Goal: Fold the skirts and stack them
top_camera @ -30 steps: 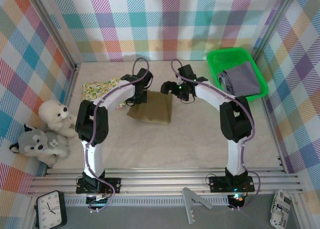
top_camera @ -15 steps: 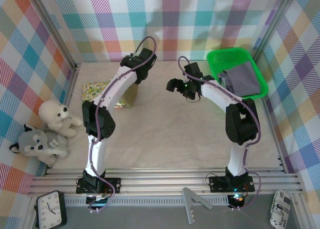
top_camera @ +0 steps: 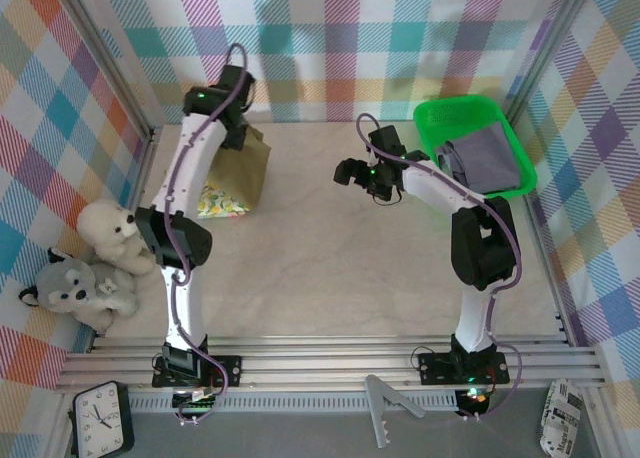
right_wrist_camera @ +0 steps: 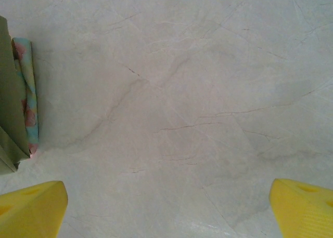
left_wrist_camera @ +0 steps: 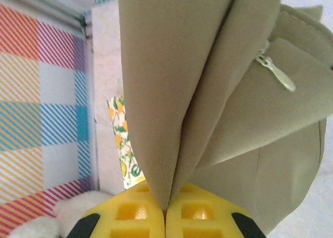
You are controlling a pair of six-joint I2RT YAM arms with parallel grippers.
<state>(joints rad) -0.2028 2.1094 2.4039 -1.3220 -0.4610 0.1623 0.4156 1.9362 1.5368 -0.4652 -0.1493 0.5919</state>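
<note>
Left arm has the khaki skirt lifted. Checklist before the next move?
1. Grip: ok. The left gripper is shut on a pinched fold of the plain olive-khaki cloth skirt.
2. Fold intact: cannot tell. The layers fan apart as it hangs.
3. Landing spot: ok. The yellow-green floral print skirt lies flat near the left wall, partly beneath the hanging cloth.
4. Right gripper out of the way: ok. It is open over bare table, apart from the cloth.
5. All skirts stacked: not ok. The lavender-grey skirt lies in the green plastic tray.
</note>
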